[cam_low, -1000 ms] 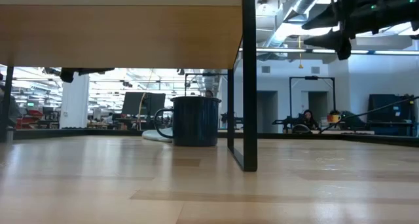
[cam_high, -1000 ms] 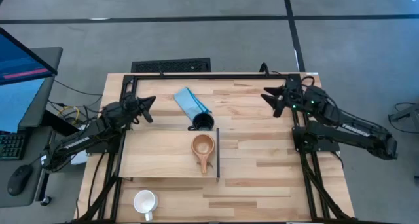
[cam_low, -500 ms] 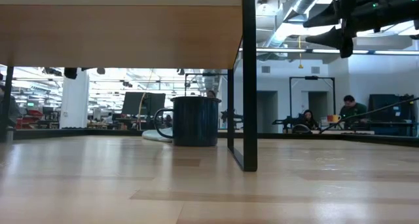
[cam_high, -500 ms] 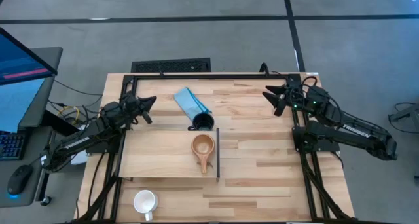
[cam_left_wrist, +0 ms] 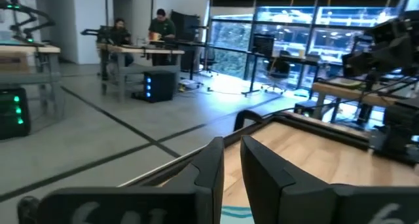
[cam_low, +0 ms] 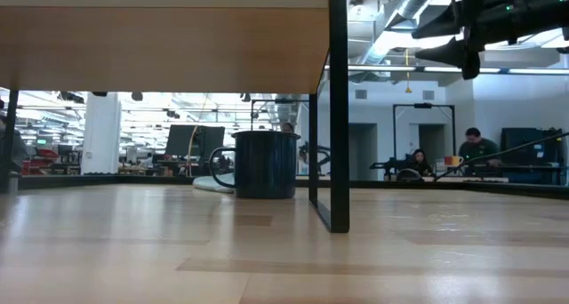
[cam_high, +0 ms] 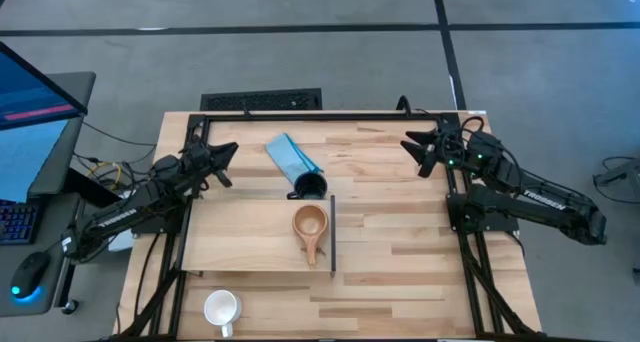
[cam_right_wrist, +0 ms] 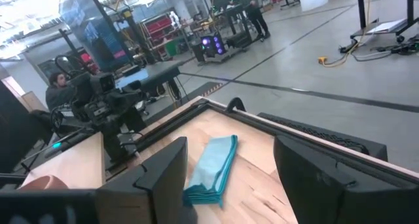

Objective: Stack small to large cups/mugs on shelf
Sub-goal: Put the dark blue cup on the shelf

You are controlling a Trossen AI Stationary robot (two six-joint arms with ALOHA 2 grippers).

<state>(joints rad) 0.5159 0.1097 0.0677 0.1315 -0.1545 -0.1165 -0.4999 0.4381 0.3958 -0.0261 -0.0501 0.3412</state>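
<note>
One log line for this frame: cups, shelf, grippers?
wooden cup: on shelf | black mug: behind shelf | white mug: tabletop, front | left gripper: raised, empty | right gripper: open, raised, empty

Wooden cup point(cam_high: 309, 223) lies on the shelf point(cam_high: 240, 237), black mug point(cam_high: 311, 187) beside.

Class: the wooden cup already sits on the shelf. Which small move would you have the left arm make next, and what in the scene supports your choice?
Probably swing the left hand toward the black mug. That mug stands upright just behind the shelf, by the blue cloth, and is next in size after the wooden cup. The hand holds nothing, its fingers only slightly apart.
</note>
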